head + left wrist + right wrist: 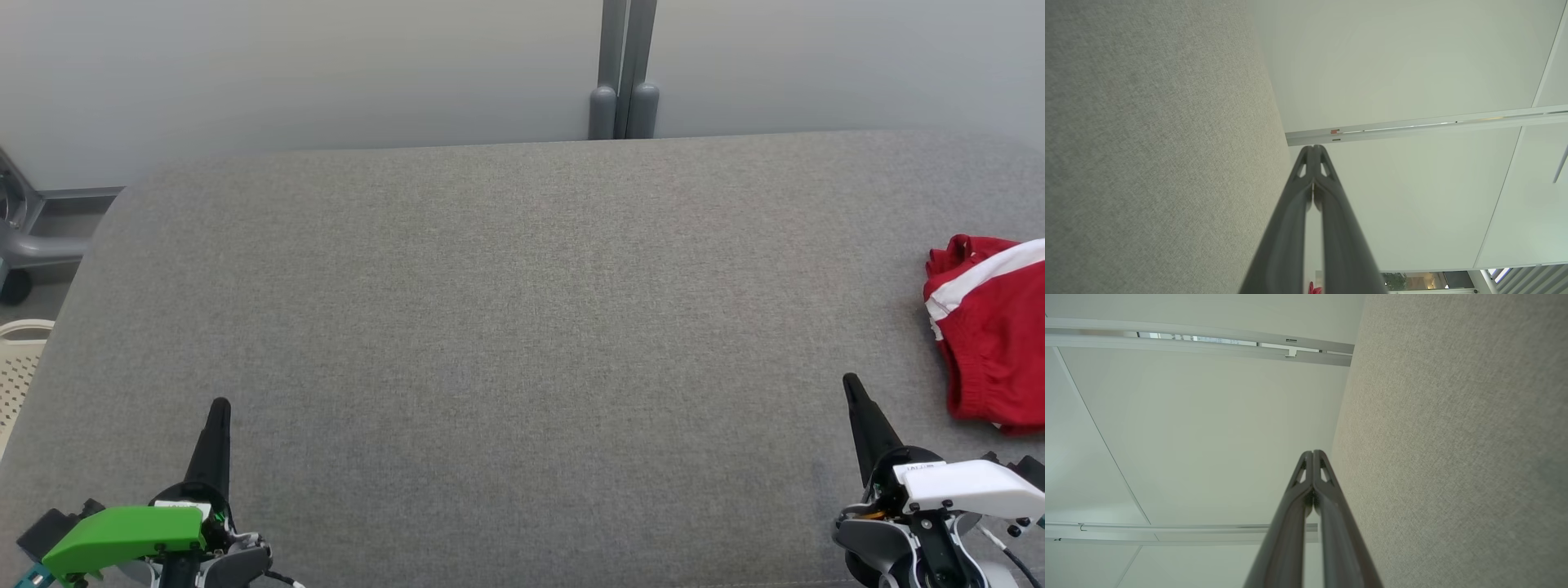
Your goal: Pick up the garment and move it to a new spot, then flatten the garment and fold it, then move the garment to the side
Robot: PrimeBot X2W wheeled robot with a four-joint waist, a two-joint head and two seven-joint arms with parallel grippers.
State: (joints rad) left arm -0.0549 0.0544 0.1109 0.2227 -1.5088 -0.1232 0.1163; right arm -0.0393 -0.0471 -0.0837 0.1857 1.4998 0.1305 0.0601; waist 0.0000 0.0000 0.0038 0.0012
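Both left pincer (219,407) and right pincer (851,382), tips together, empty, rest clear of red white-striped cloth garment (992,359), far right on grey fabric worktop (522,327).

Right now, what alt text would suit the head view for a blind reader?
A red, white-striped garment lies folded at the right edge of a grey cushioned surface. Left claw and right claw, both shut, sit at the lower corners.
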